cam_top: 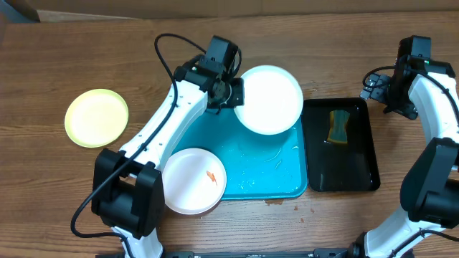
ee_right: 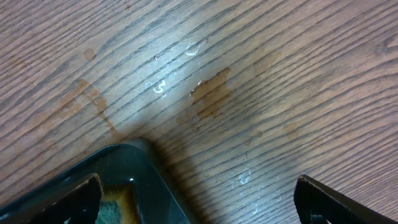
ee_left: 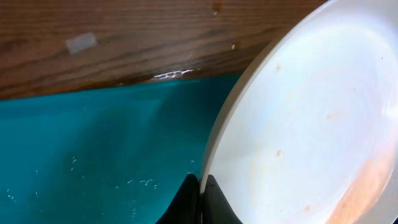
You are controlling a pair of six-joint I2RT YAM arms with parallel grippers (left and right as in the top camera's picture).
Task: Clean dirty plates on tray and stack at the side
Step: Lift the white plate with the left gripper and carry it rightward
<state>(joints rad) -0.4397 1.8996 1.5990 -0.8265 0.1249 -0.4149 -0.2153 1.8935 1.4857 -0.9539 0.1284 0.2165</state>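
**Operator:** Status of left end effector (cam_top: 233, 93)?

**Technician:** Clamped narrow on the left rim of a white plate (cam_top: 269, 99). Plate extending rightward from the grip, over the far right corner of the blue tray (cam_top: 265, 165).

**Operator:** Right end effector (ee_right: 198, 190)?

**Technician:** Spread wide, holding nothing, above bare bench (ee_right: 249, 74) beside a corner of the black tray (cam_top: 355, 168).

**Operator:** Bearing for the coming move?

**Technician:** Probably the left arm carrying the held plate onto the black tray. Located left of the right end effector and nearer the base, long axis running near to far. Right arm staying put.

**Operator:** Other plates?

**Technician:** Second white plate (cam_top: 192, 180) at the tray's near left corner, overhanging the rim. Yellow-green plate (cam_top: 97, 117) on the bench, well left of the tray.
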